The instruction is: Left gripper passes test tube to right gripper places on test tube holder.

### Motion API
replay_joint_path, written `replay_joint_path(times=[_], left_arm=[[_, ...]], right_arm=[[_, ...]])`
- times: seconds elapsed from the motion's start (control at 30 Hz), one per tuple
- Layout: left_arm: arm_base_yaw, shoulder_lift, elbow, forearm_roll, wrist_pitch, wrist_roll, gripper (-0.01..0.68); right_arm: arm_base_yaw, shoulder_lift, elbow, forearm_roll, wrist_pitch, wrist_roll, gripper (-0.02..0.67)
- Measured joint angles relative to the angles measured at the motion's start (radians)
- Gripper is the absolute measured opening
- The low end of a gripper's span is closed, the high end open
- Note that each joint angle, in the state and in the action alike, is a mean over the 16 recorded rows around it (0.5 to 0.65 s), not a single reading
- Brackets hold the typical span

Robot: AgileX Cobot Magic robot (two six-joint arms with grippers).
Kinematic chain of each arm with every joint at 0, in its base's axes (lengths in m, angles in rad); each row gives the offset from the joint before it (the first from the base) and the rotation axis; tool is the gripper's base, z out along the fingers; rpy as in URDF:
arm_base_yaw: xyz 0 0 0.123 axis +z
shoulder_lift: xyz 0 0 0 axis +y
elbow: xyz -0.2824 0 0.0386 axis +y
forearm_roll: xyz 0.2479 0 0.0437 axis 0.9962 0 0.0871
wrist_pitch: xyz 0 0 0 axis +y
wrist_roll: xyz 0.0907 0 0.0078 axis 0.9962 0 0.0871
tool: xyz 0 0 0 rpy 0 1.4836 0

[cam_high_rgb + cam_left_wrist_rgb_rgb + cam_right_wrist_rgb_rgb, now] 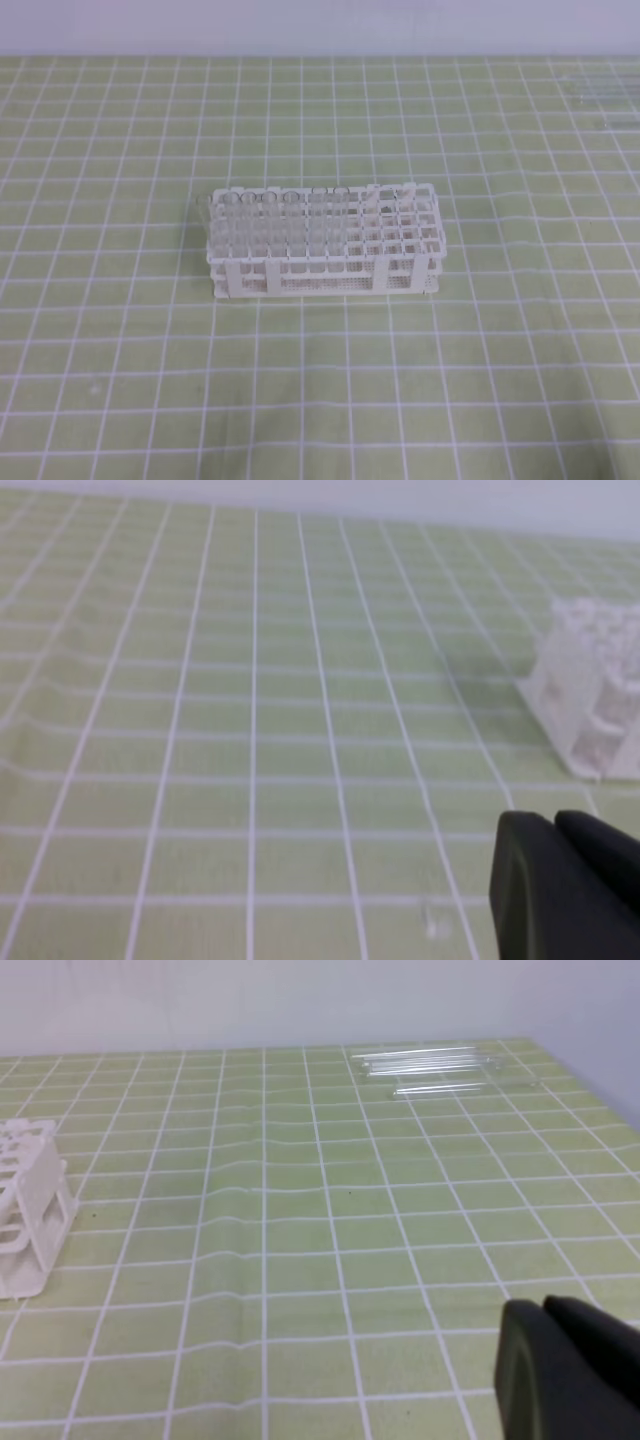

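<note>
The white lattice test tube holder (400,272) stands mid-table, with several clear tubes upright in its left half. It also shows at the right edge of the left wrist view (595,700) and the left edge of the right wrist view (25,1205). Several loose clear test tubes (425,1062) lie flat at the far right of the table, faint in the high view (600,92). The left gripper (556,820) and the right gripper (543,1305) each show as two black fingers pressed together with nothing between them. Neither gripper appears in the high view.
A green mat with a white grid (320,380) covers the table. It ripples slightly in both wrist views. A pale wall runs along the far edge.
</note>
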Motion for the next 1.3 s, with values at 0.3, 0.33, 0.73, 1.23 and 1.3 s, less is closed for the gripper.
replay_joint_path(times=[0.3,0.33,0.73,1.23,1.3], left_arm=[[0.0,-0.002,-0.003,-0.089,0.062,0.076,0.001],[0.0,-0.002,-0.003,-0.09,0.065,0.076,0.001],[0.0,-0.002,0.001,-0.092,0.068,0.074,0.001],[0.0,-0.002,-0.002,-0.09,0.069,0.073,0.001],[0.0,-0.002,-0.003,-0.09,0.069,0.073,0.001]], right_arm=[[-0.001,0.0,0.0,0.0,0.0,0.0,-0.002],[-0.001,0.0,0.0,0.0,0.0,0.0,-0.002],[-0.001,0.0,0.0,0.0,0.0,0.0,-0.002],[-0.001,0.0,0.0,-0.001,0.0,0.0,-0.002],[-0.001,0.0,0.0,-0.001,0.0,0.0,-0.002]])
